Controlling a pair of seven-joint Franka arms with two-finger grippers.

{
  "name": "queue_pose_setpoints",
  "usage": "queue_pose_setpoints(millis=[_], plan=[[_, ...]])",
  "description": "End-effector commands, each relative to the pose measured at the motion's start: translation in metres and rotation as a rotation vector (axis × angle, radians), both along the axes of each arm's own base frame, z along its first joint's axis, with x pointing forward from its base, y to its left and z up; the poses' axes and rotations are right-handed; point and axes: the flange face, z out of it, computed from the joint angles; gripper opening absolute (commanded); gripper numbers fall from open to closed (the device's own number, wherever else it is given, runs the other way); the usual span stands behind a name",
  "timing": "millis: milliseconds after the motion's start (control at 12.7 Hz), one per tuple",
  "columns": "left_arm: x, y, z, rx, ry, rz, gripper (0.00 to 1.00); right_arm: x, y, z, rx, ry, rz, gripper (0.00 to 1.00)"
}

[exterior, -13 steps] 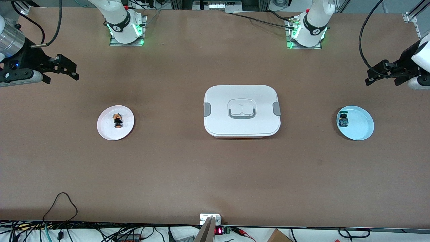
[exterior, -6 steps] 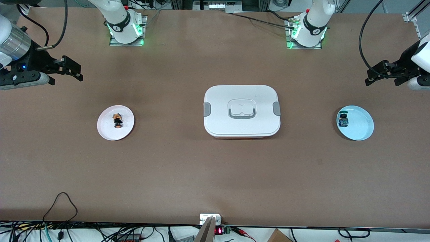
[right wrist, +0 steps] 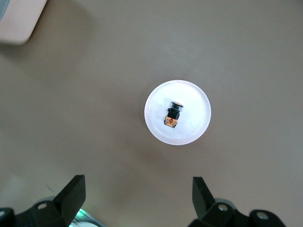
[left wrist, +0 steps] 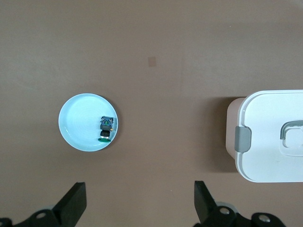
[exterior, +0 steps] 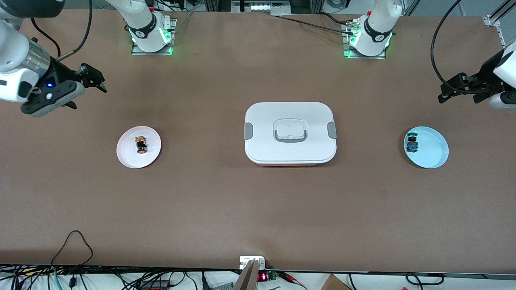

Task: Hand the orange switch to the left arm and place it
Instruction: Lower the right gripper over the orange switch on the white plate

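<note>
The orange switch lies on a small white plate toward the right arm's end of the table. It also shows in the right wrist view, on the plate. My right gripper is open and empty, up in the air over bare table beside that plate; its jaws stand wide apart. The white box stands lid on at mid-table; its end shows in the left wrist view. My left gripper is open and empty, waiting over the table's other end.
A light blue plate toward the left arm's end holds a small switch with green cap and blue body, also in the left wrist view. Both arm bases stand along the table's farthest edge. Cables lie along the nearest edge.
My right arm has swung and turned its wrist, and its gripper has shifted a little toward the box. The left arm, switch, plates and box have not moved.
</note>
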Motion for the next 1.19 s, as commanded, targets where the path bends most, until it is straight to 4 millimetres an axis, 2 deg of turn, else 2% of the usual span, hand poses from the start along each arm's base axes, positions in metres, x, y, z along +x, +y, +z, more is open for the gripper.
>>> queue_pose_setpoints(millis=[0, 158, 316, 474, 711, 869, 1107], plan=[[0.003, 0.001, 0.003, 0.017, 0.006, 0.003, 1.0, 0.012, -0.005, -0.02, -0.009, 0.006, 0.313, 1.0], [0.003, 0.003, 0.004, 0.017, 0.001, 0.006, 1.0, 0.024, -0.006, -0.038, 0.014, 0.01, 0.558, 1.0], [0.003, 0.004, 0.004, 0.017, 0.0, 0.007, 1.0, 0.041, -0.008, -0.065, -0.005, 0.004, 0.786, 1.0], [0.003, 0.004, 0.004, 0.018, 0.0, 0.007, 1.0, 0.054, -0.01, -0.108, 0.013, -0.017, 0.983, 1.0], [0.004, 0.003, 0.003, 0.018, 0.001, 0.006, 1.0, 0.046, -0.015, -0.166, 0.024, -0.029, 1.052, 1.0], [0.003, 0.003, 0.003, 0.018, 0.003, 0.006, 1.0, 0.033, -0.01, -0.215, 0.036, -0.019, 1.097, 1.0], [0.003, 0.004, 0.003, 0.017, 0.003, 0.009, 1.0, 0.021, 0.007, -0.272, 0.02, -0.094, 1.29, 1.0]])
